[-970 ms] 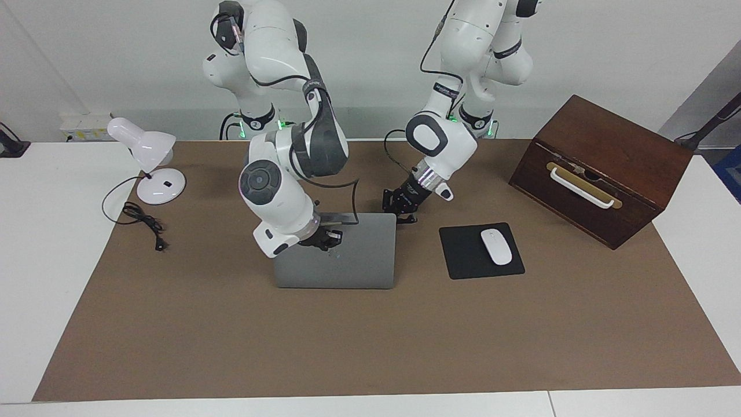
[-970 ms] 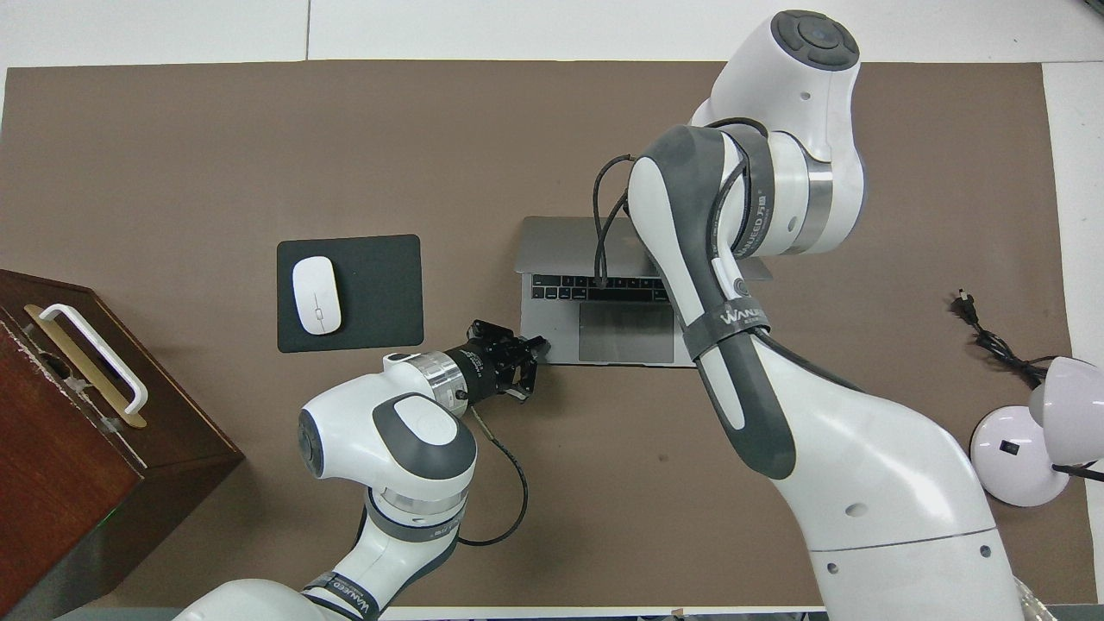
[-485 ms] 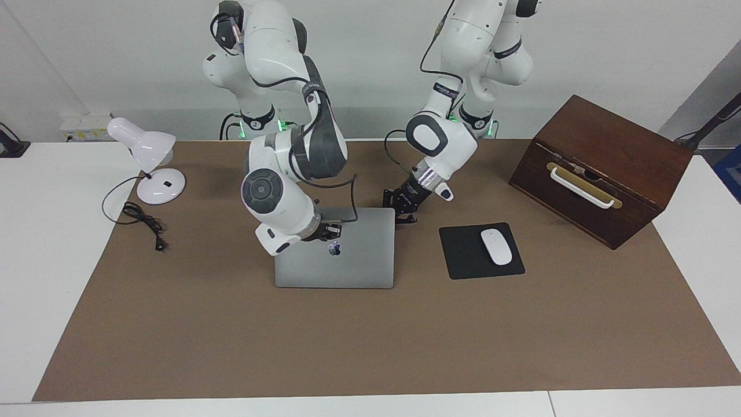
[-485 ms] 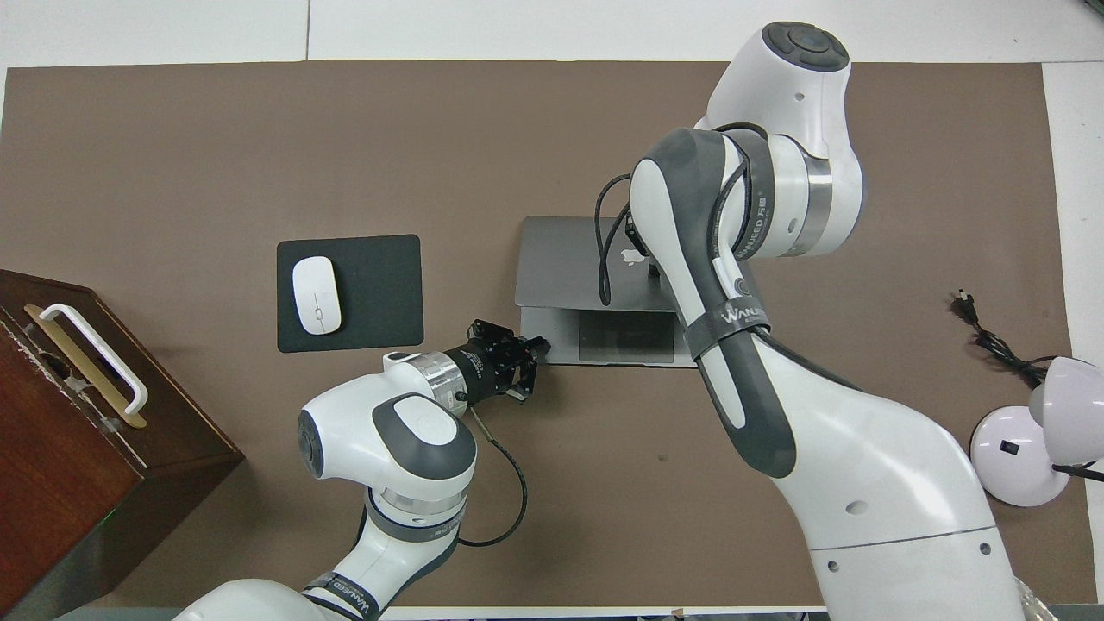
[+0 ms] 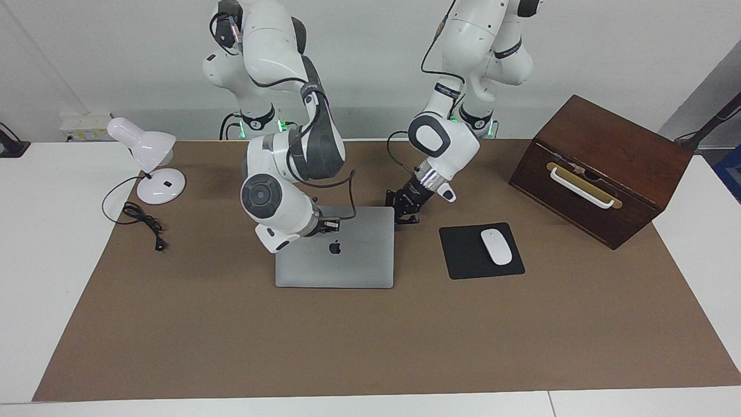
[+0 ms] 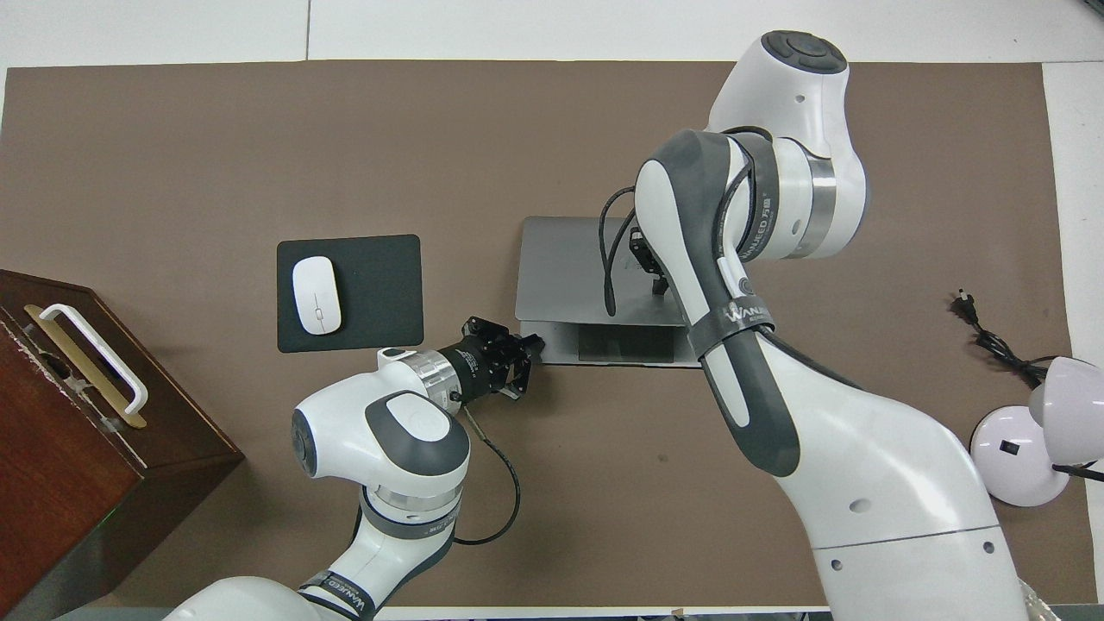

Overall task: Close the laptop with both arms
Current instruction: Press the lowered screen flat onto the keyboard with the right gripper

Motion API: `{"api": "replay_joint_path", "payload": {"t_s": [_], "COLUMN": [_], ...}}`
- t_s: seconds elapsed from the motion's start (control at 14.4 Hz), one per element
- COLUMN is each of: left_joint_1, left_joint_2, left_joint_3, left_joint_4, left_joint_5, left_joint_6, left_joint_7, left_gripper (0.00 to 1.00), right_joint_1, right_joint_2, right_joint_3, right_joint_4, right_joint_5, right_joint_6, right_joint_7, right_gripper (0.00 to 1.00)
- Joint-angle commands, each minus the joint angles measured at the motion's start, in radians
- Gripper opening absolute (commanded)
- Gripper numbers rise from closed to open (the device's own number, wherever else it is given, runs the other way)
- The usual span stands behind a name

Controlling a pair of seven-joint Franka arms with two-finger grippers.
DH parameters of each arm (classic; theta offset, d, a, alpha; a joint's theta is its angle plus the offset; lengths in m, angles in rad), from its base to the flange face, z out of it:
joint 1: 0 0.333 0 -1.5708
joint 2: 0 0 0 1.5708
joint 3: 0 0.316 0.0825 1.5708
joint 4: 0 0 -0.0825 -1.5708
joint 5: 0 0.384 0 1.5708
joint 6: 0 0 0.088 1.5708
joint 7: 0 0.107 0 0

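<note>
On the brown-matted desk [image 5: 173,324], press the thin silver-grey laptop [image 5: 347,260] lid flat using your clenched right gripper [image 5: 331,225]; brace its corner with the clenched left gripper [image 5: 405,217].

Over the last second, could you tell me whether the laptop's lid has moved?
Yes. In the overhead view the laptop lid has folded down toward the robots, now covering the keys and part of the trackpad, while its base stays beside the mouse pad.
</note>
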Motion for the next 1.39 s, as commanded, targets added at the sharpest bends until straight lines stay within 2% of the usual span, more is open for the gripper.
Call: {"api": "replay_joint_path", "payload": {"t_s": [0.0, 1.32], "left_joint_1": [0.031, 0.029], "left_joint_2": [0.055, 0.058], "left_joint_3": [0.006, 0.006], "left_joint_4": [-0.038, -0.038], "left_joint_5": [-0.01, -0.01], "left_joint_6": [0.028, 0.028], "left_joint_7": [0.056, 0.056], "left_gripper": [0.0, 0.0], "right_joint_1": [0.002, 0.023], "right_joint_2": [-0.032, -0.058], "right_joint_3": [0.008, 0.01], "right_joint_4": [-0.055, -0.152], "right_joint_5": [0.005, -0.014], "right_joint_6": [-0.011, -0.025], "right_joint_7": [0.01, 0.007], "right_gripper": [0.0, 0.0]}}
